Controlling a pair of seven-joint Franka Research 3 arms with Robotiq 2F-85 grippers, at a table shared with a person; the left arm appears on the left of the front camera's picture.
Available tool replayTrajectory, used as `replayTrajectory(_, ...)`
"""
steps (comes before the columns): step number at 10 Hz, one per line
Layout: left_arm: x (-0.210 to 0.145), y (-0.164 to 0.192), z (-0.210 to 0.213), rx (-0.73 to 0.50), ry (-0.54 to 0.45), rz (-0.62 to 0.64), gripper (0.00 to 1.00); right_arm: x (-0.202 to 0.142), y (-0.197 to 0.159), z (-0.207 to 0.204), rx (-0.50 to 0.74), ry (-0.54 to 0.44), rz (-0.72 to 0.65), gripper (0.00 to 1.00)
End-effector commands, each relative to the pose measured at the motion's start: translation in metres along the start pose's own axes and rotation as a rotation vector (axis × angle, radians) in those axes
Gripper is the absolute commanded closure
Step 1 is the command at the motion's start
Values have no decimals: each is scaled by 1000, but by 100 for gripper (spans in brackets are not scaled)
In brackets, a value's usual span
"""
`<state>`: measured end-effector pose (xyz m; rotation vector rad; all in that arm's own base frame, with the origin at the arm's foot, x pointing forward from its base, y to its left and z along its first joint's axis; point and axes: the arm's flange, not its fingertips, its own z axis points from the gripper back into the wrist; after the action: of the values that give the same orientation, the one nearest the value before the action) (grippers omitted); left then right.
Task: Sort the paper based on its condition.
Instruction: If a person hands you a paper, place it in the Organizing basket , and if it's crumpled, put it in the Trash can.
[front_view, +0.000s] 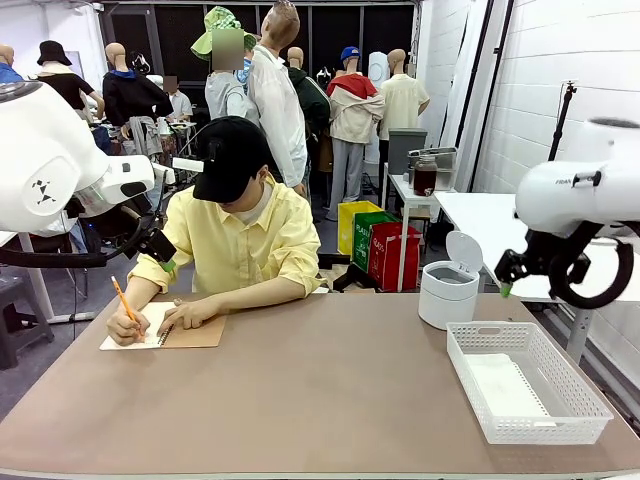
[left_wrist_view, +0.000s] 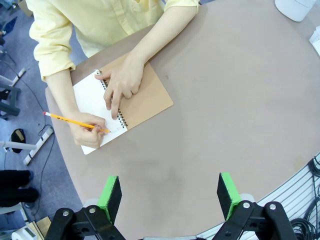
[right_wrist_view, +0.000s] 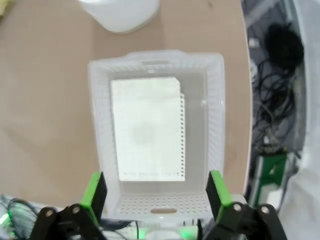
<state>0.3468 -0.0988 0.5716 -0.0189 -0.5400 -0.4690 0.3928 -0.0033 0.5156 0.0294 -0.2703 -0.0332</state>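
One white sheet of paper (right_wrist_view: 145, 125) with a torn perforated edge lies flat in the white basket (right_wrist_view: 98, 125), also seen as the paper (front_view: 505, 385) in the basket (front_view: 575, 385) at the table's right. My right gripper (right_wrist_view: 155, 194) hangs open high above that basket, nothing between its fingers; it appears as the right gripper (front_view: 505, 288) in the front view. My left gripper (left_wrist_view: 169, 197) is open and empty above the table's left part, raised as the left gripper (front_view: 168, 264) beside the person.
The person writes with an orange pencil (left_wrist_view: 75, 121) on a spiral notebook (left_wrist_view: 145, 97) with a brown cover, one hand (left_wrist_view: 122, 82) pressing it down. A round white bin (front_view: 448, 292) with its lid up stands behind the basket. The table's middle (front_view: 320, 390) is bare.
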Motion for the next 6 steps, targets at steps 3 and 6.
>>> replayTrajectory(3, 0, 1, 0, 4, 0, -2, 0, -3, 63, 55, 120, -99, 335, 0)
replayTrajectory(6, 0, 1, 0, 4, 0, -2, 0, -23, 94, 77, 228, -191, 551, 0)
